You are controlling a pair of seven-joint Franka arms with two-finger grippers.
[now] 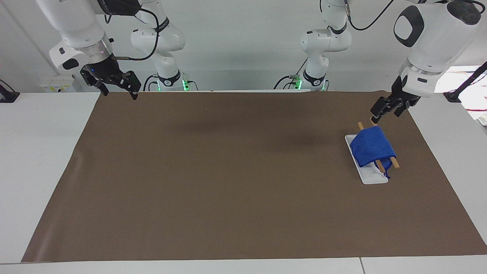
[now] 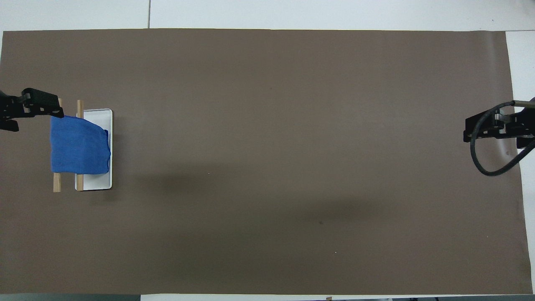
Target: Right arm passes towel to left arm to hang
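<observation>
Bright, even indoor light falls from above, with no hard glare in either view. The brown mat (image 1: 243, 175) looks matte, with only a faint pale sheen along its edge at the lower left of the facing view and at the upper right of the overhead view. Soft, wide, blurred shadows lie across the mat: one at upper centre in the facing view, another low and central in the overhead view. The blue towel (image 1: 372, 147) is strongly saturated, its folds barely readable. Both views are sharp across the frame, with straight edges and no visible motion blur.
</observation>
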